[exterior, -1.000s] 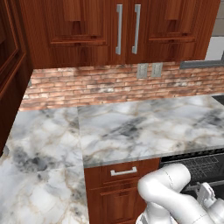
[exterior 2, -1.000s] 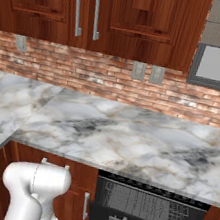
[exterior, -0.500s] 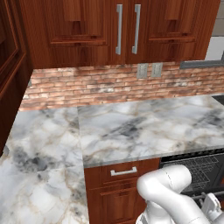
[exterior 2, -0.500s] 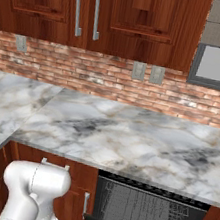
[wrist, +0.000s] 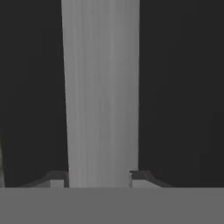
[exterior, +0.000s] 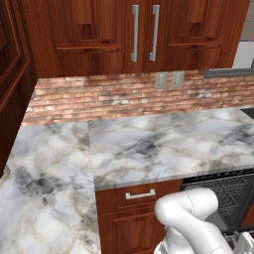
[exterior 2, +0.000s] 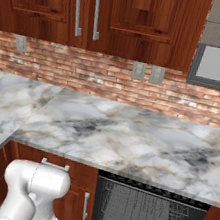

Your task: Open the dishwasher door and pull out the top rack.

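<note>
The dishwasher door (wrist: 179,87) shows as a flat black panel close in front of the hand. Its long grey bar handle (wrist: 100,87) runs through the hand view. My gripper (wrist: 99,177) is shut on that handle, one dark fingertip (wrist: 56,180) pressed against each side of the bar. The door is swung down and the dishwasher cavity under the counter stands open. Inside it sits the top rack (exterior 2: 145,212), a grey wire grid, also seen from the left as the top rack (exterior: 225,191). My white arm (exterior: 191,218) reaches down in front of the cabinets.
A marble counter (exterior 2: 128,135) runs above the dishwasher and turns a corner at the left. A reddish-brown drawer front (exterior: 139,194) with a small silver handle sits left of the cavity. Brick backsplash (exterior: 124,96) and wooden wall cabinets stand behind.
The door has swung further down and dropped below the bottom edge of both base views. More of the wire rack shows inside. The arm has sunk lower.
</note>
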### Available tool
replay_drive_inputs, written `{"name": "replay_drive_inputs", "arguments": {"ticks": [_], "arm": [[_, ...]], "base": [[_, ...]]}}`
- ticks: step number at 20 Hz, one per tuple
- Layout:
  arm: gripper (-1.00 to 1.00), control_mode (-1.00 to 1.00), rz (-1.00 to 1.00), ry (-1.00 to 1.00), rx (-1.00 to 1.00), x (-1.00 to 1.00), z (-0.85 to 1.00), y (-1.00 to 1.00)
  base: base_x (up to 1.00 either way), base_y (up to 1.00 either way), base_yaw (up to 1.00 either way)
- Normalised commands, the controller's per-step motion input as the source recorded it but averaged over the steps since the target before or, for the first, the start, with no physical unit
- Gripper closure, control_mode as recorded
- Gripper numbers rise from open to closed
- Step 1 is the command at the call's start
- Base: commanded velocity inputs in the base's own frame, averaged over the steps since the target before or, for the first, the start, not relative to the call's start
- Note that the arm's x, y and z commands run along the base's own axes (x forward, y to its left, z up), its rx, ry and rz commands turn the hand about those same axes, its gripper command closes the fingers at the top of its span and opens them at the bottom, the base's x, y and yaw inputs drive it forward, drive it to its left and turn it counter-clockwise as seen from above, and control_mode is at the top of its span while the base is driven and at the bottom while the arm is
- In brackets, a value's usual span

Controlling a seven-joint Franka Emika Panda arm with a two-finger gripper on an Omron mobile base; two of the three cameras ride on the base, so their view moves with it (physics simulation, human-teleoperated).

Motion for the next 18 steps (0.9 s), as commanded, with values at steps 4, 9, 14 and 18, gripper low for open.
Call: {"name": "replay_drive_inputs", "arguments": {"ticks": [4, 9, 14, 18], "arm": [[1.0, -1.0, -0.03, 0.02, 0.04, -0.6, -0.23, -0.09], [1.0, -1.0, -0.04, 0.04, 0.05, -0.56, -0.23, -0.11], [1.0, -1.0, -0.05, 0.12, 0.07, -0.35, -0.21, -0.15], [1.0, -1.0, -0.06, 0.19, 0.08, -0.26, -0.1, -0.18]], "base": [[0.0, 0.0, 0.0], [0.0, 0.0, 0.0], [0.0, 0.0, 0.0], [0.0, 0.0, 0.0]]}}
